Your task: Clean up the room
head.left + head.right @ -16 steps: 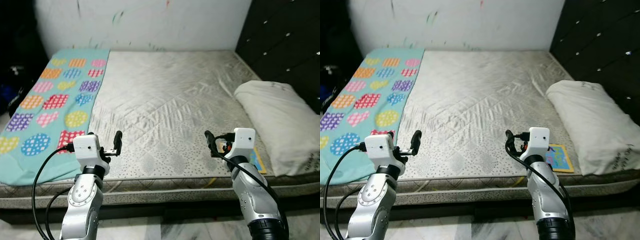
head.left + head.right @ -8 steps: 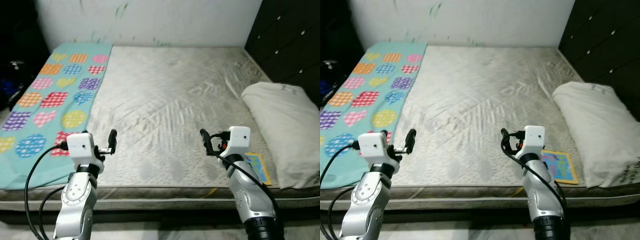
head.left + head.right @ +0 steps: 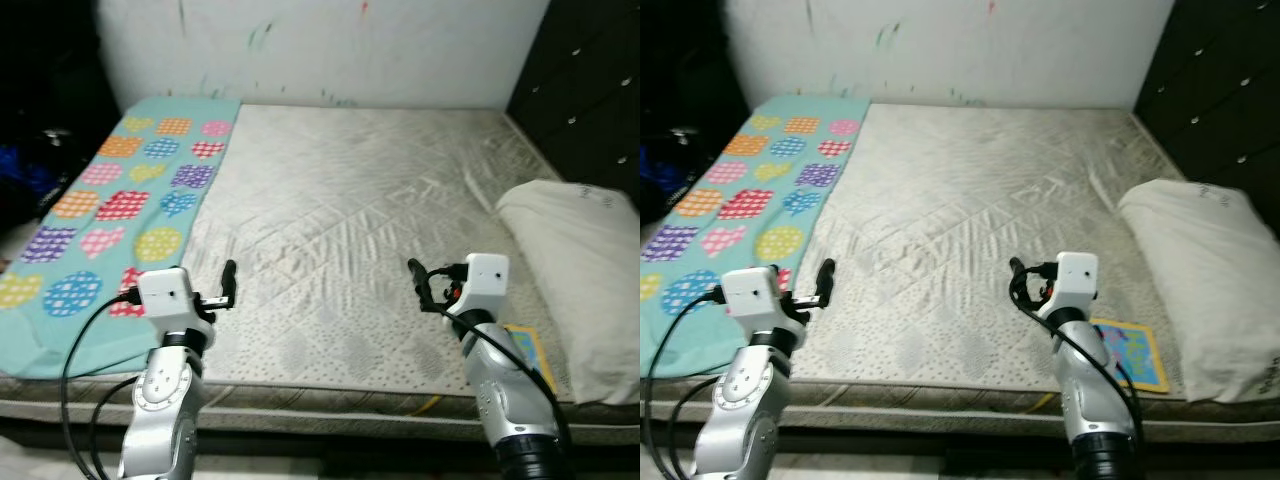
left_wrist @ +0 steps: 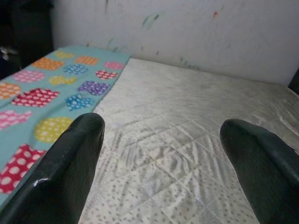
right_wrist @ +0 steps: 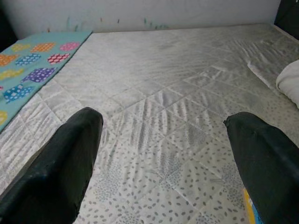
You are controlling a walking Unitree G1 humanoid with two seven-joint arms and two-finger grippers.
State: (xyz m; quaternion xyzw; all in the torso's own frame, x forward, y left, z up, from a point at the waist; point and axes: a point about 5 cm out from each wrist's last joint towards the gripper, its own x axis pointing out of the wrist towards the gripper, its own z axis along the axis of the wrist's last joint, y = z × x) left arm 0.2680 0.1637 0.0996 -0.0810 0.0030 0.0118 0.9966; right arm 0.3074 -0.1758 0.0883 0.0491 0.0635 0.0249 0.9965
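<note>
A bare mattress [image 3: 360,220], grey-white and quilted, fills the bed against a paint-marked wall. Along its left side lies a turquoise blanket [image 3: 110,210] patterned with bright dotted hearts and circles, spread flat. A white pillow [image 3: 575,270] rests at the right edge, and a small colourful book [image 3: 1130,352] lies flat just beside it near the front edge. The left gripper [image 4: 163,154] and right gripper [image 5: 166,158] both hover above the mattress's front part, fingers spread wide and holding nothing
</note>
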